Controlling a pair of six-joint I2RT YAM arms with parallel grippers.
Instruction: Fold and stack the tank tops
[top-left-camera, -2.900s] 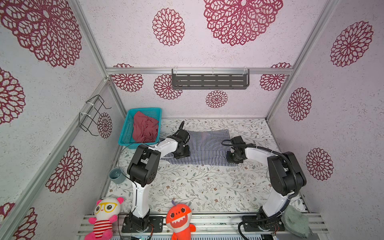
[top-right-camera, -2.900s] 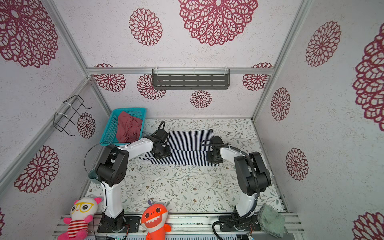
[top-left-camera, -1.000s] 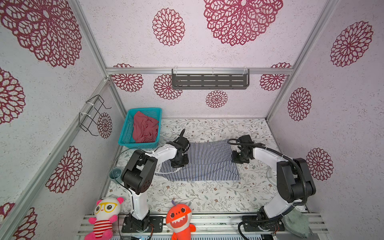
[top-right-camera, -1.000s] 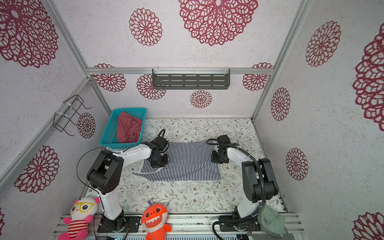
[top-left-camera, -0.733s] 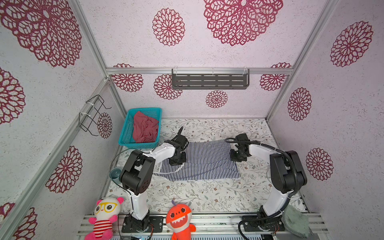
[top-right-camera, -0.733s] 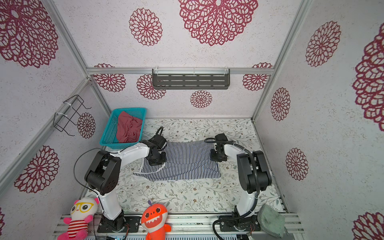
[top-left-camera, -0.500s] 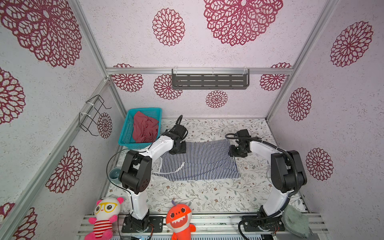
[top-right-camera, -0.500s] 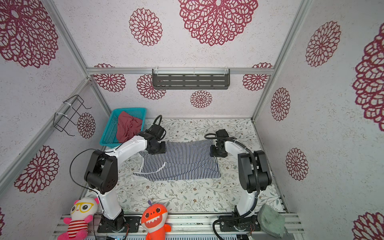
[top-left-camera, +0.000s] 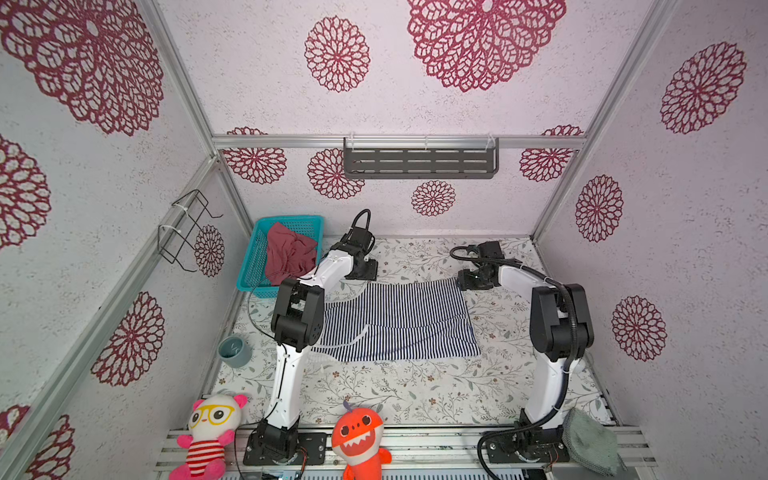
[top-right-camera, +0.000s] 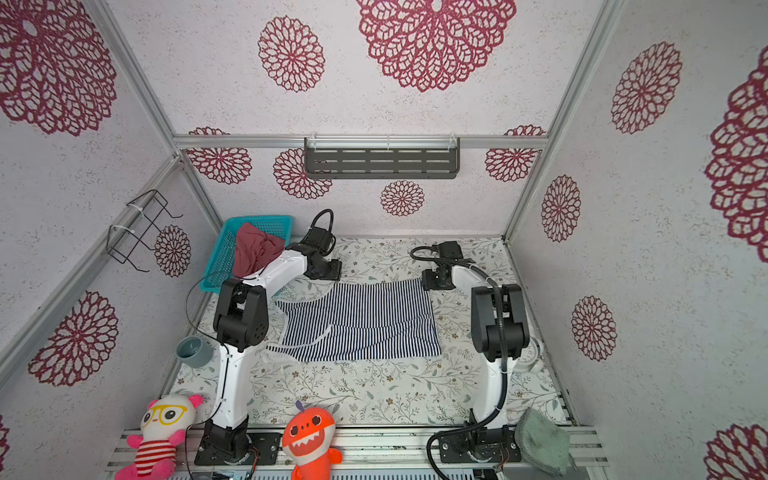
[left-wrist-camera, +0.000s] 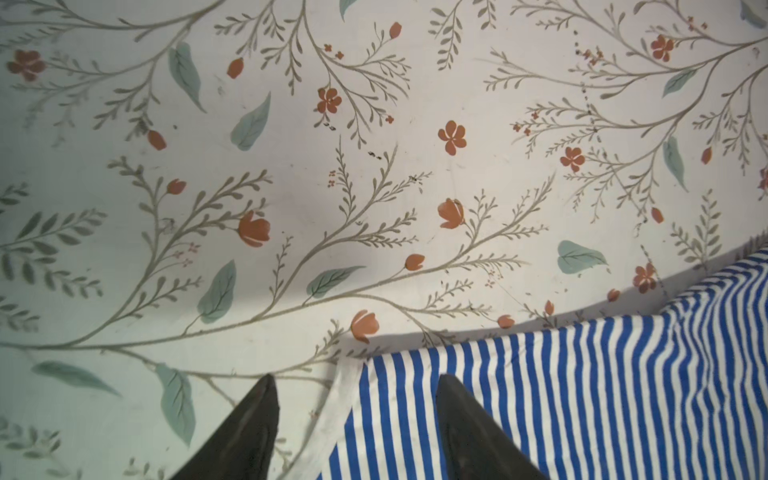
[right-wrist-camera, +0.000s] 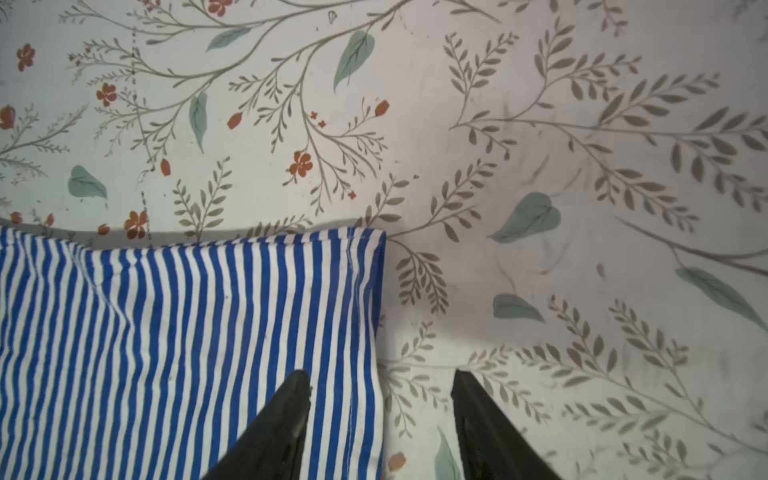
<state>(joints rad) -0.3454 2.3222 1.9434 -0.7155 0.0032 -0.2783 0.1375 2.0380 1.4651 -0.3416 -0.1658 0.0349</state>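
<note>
The striped top (top-left-camera: 399, 320) lies released, flat on the table (top-left-camera: 415, 390).

The left tool (left-wrist-camera: 355, 378) and right tool (right-wrist-camera: 378, 374) now stand spread and empty, each just above one far corner of the striped top, which they pinched nearer its front side a second ago. The cloth is smooth between them, so I judge the spreading is done and the first fold comes next. The red top (top-left-camera: 289, 253) waits in the basket (top-left-camera: 251, 266), beside the left tool.

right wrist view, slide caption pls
Open right tool over a corner of the striped tank top on the floral tabletop
</note>
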